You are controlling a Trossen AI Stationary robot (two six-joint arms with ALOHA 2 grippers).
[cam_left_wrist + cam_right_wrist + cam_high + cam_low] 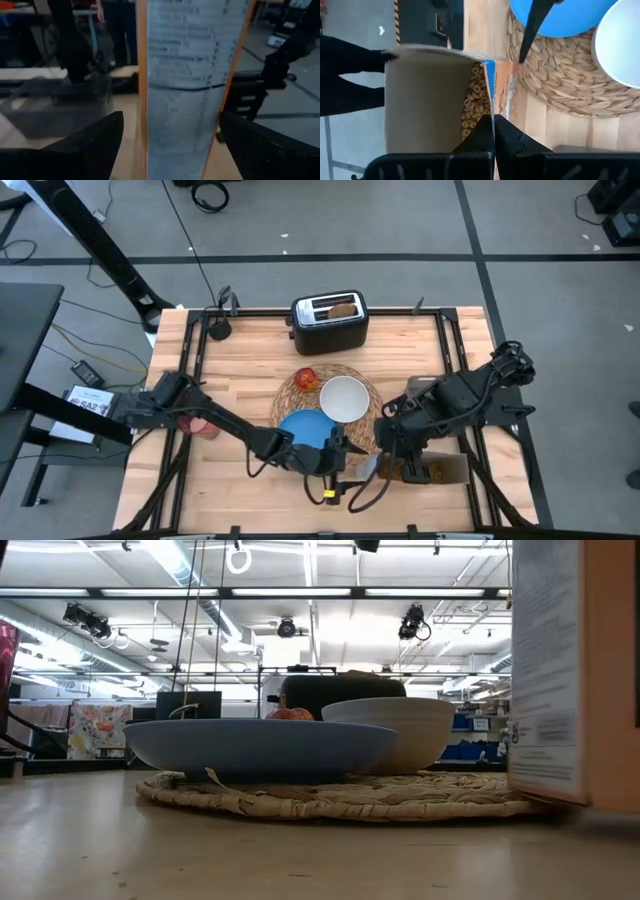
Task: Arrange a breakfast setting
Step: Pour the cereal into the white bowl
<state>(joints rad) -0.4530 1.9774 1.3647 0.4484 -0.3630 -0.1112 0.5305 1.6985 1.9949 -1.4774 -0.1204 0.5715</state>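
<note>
Gripping the cereal box (pixel 435 100) by its open top flap, the right gripper (pixel 492 131) is pinching shut while the left gripper (pixel 170 145) is standing wide around the box's narrow side. Beyond, the blue plate (pixel 303 426) and white bowl (pixel 344 398) are sitting on the placemat (pixel 368 420); next likely means tipping cereal into the bowl.

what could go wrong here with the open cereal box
The cereal box is open with loose cereal inside, and the right gripper pinches only its thin wall, so a tilt may spill it. The left gripper stands open around the box without holding it. The box stands close to the placemat and plate, so swinging it may knock them.
</note>
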